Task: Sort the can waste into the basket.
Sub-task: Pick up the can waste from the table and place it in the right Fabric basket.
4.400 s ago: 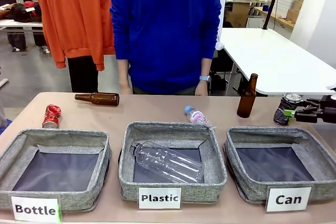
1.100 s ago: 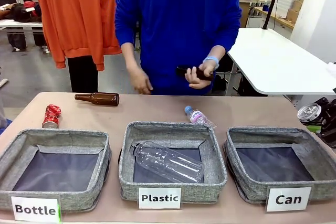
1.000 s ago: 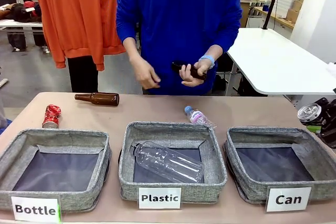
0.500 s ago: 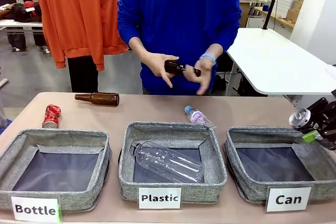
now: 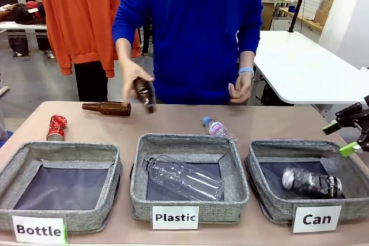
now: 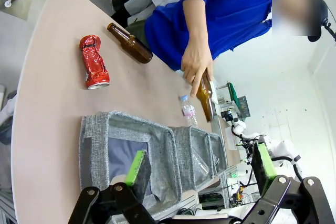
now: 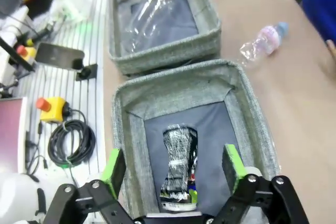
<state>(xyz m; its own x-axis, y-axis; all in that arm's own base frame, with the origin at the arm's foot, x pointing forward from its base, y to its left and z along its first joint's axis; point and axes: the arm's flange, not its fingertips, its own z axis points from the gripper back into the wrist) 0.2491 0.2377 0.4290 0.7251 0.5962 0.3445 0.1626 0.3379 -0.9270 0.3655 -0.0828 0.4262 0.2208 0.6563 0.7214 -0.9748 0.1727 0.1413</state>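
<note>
The job looks half done: the black-and-silver can [image 5: 311, 182] lies in the Can basket [image 5: 271, 208] below the right hand [image 5: 340, 137], which is spread and empty. The red can [image 5: 56, 127] lies on the tabletop [image 5: 173, 122] beyond the Bottle basket [image 5: 63, 151], well apart from the left hand [image 6: 201, 164], also spread and empty. I count two cans, three baskets, two brown bottles [image 5: 108, 108] and two clear plastic bottles [image 5: 183, 178].

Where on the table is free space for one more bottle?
Bare table lies behind the Can basket, between the small plastic bottle and the right gripper. The Bottle basket holds nothing. Crowded at left: red can, lying brown bottle, person's hand.
</note>
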